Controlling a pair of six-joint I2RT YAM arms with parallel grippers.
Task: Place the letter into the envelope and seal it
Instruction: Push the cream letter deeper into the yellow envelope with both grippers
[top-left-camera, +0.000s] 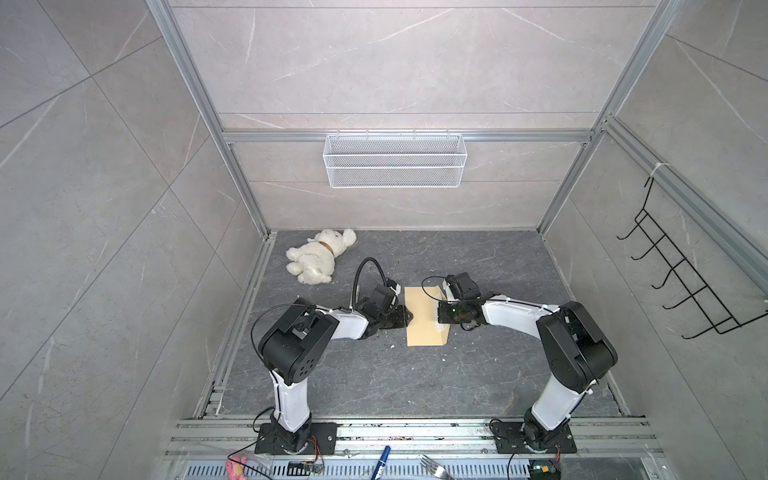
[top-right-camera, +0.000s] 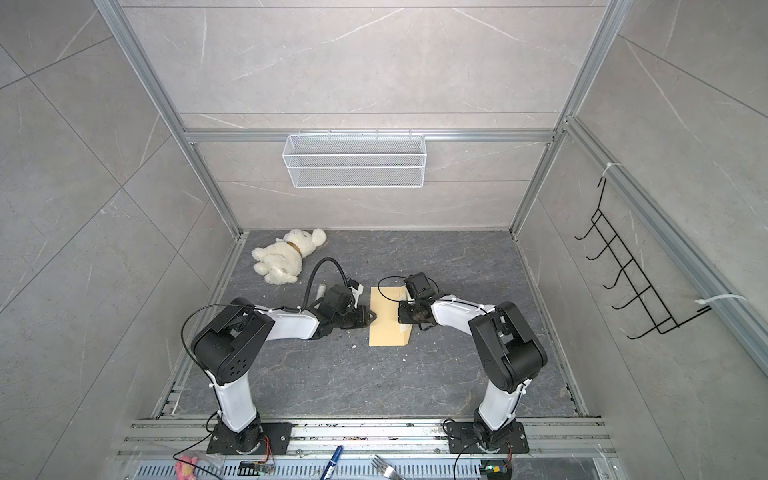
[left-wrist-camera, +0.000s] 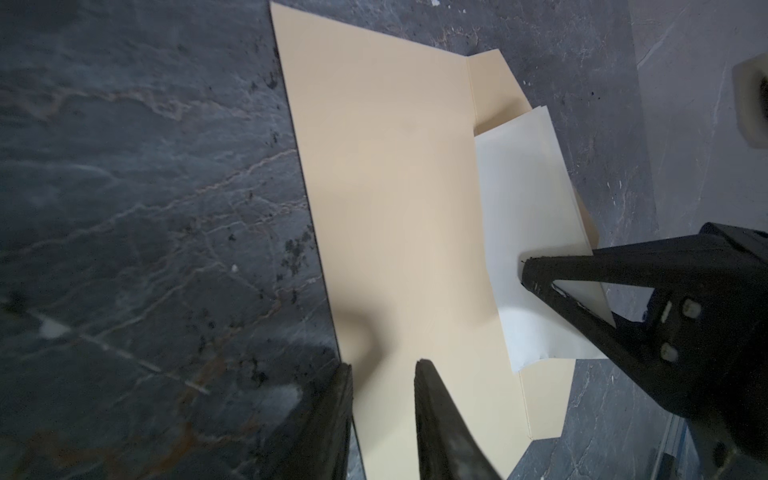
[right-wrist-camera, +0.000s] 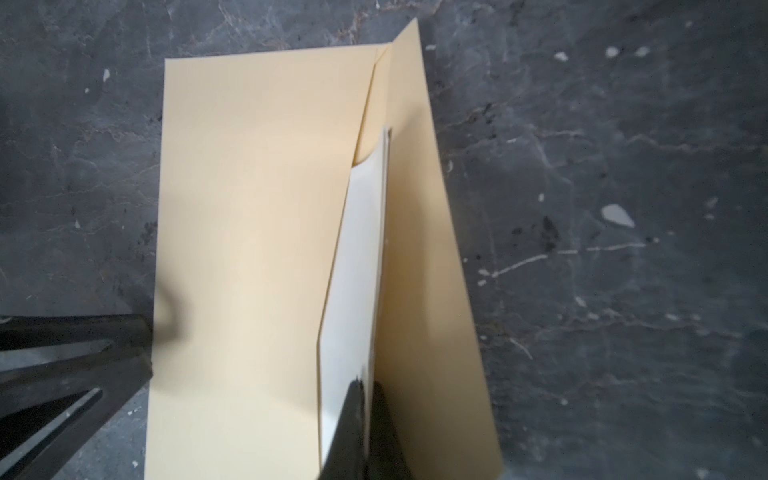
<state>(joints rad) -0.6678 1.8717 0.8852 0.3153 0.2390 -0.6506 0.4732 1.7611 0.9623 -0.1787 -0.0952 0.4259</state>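
As I watch, right fingers (right-wrist-camera: 353, 432): clamped on cream folded letter (right-wrist-camera: 357, 257), partly inside yellow-tan paper envelope (right-wrist-camera: 249, 208).
left fingers (left-wrist-camera: 440, 415): apart, at envelope's nine o'clock edge.

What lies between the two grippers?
Only the bare face of the envelope, in both top views; left gripper at one edge, right gripper pinching the letter opposite.

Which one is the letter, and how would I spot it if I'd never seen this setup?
On the dark stone floor between the two arms lies a yellow-tan envelope. The letter is the folded sheet sticking out of its open mouth, pinched by the right gripper. It is off-white, paler than the envelope around it.
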